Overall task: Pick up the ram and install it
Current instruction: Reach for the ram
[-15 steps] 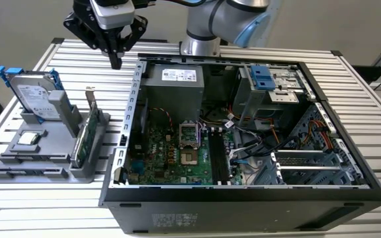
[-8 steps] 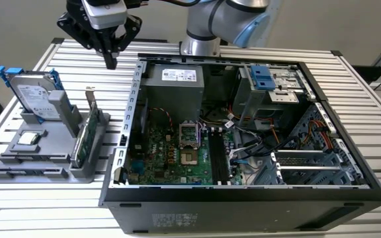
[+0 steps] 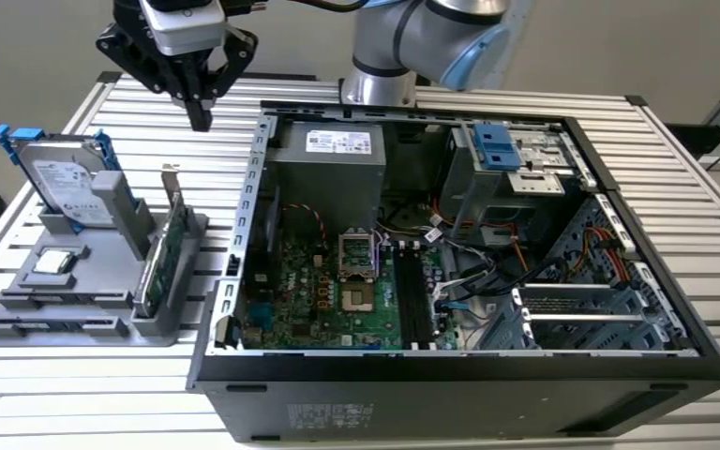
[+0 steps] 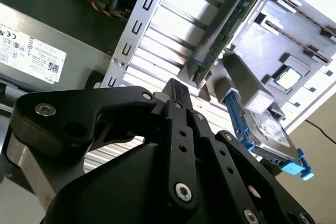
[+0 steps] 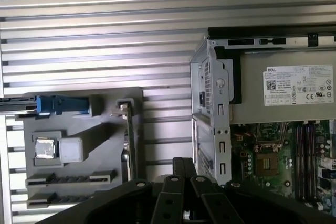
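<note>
As the gripper (image 3: 198, 118) hangs clenched on nothing near the table's (image 3: 667, 164) far edge, pickup seems not yet begun; any grasp needs its fingers parted first.

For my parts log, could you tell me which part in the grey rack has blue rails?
The hard drive; the green card beside it has a metal bracket instead.

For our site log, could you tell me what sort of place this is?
Probably a robotics lab bench for PC assembly: an open computer case sits on a slatted metal table, beside a grey fixture holding a hard drive.
</note>
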Controlling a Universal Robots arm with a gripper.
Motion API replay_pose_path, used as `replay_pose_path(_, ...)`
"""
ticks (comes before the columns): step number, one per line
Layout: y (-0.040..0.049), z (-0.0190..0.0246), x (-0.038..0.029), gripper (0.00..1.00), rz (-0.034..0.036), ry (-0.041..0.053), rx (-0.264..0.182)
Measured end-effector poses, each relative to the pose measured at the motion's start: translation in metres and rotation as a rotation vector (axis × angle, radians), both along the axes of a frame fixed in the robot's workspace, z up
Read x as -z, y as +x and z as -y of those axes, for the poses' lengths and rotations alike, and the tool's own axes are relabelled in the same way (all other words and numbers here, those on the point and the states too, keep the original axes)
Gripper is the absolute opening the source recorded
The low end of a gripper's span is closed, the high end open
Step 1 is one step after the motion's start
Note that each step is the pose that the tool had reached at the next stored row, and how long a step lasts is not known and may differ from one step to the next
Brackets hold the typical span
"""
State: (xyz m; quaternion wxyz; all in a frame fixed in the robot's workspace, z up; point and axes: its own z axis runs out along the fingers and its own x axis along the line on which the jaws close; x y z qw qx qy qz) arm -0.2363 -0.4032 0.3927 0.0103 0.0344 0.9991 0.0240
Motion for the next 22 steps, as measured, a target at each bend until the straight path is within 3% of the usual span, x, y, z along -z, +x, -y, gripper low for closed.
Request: replay_pose_path(22, -0.0243, 0.0020, 0.0000, 0.00, 0.0001, 0.0001, -0.002)
